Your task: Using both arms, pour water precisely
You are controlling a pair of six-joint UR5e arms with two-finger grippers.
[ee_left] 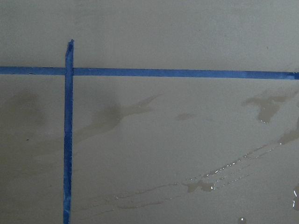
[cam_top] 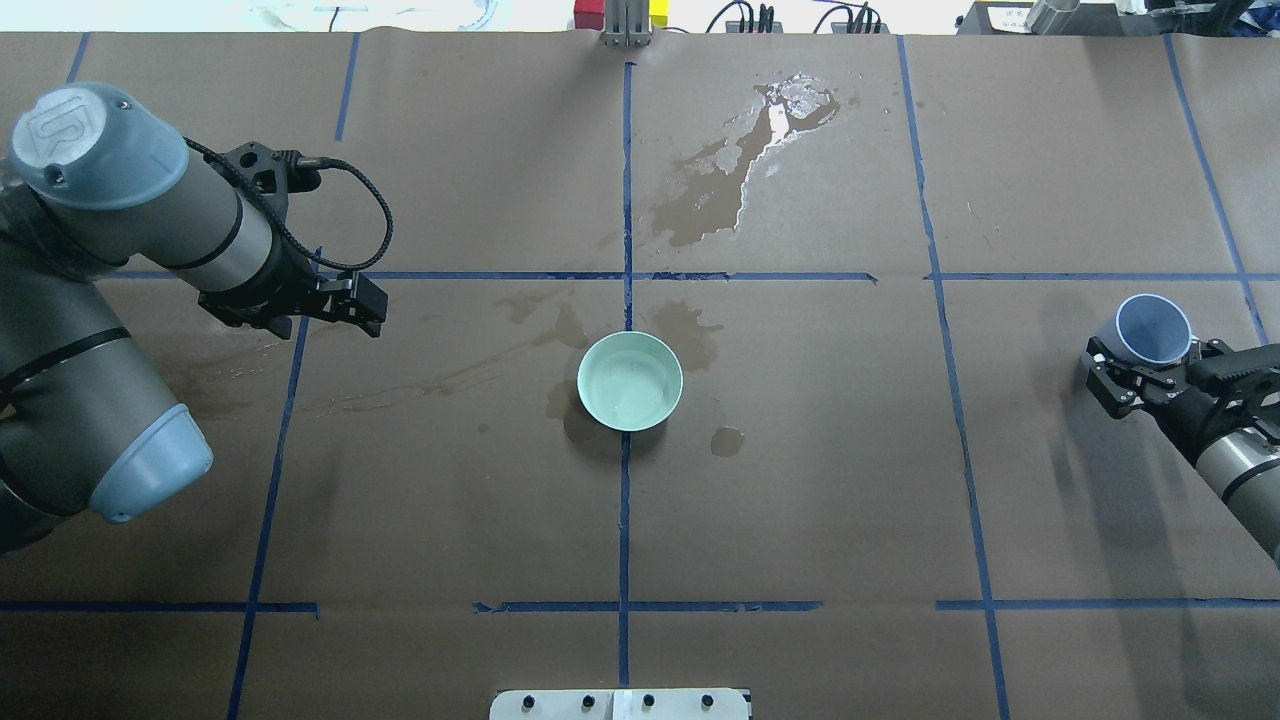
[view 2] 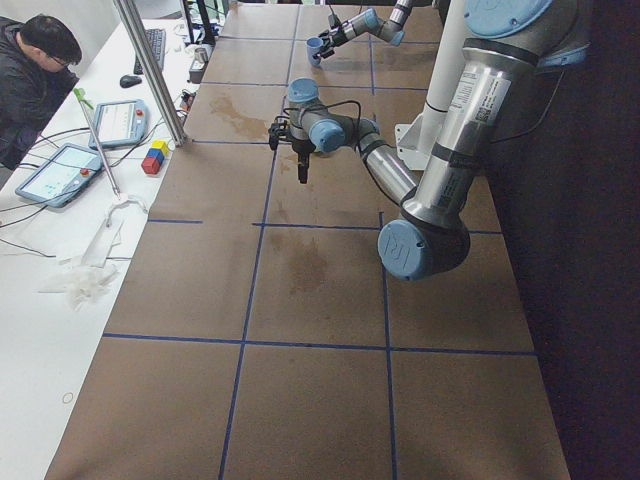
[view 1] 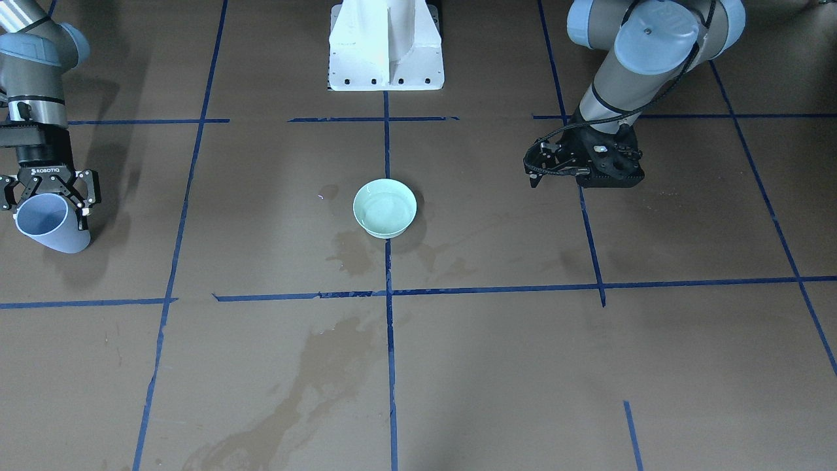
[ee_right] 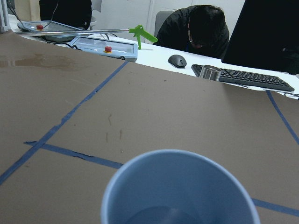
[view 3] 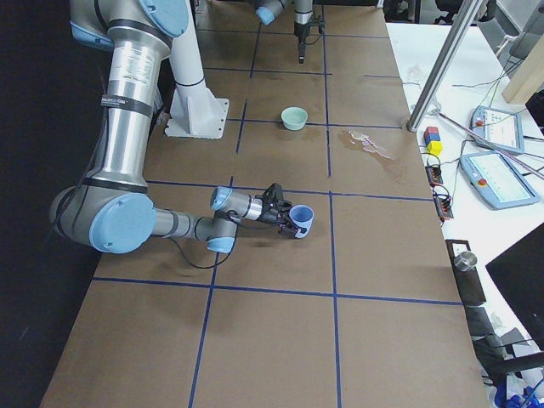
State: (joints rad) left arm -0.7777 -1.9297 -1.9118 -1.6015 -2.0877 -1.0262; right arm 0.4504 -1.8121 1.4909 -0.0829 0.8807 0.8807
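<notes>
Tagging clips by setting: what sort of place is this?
Probably a robotics lab: the left arm and right arm work a table gridded with blue tape, with teach pendants and an operator alongside.

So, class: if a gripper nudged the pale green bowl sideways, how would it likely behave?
The bowl looks low and wide, so it would probably slide rather than tip. The water inside could slosh over its rim. The damp patches around it may let it slip easily.

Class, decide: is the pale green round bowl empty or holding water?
Holding water: a glossy liquid surface shows inside the pale green bowl.
</notes>
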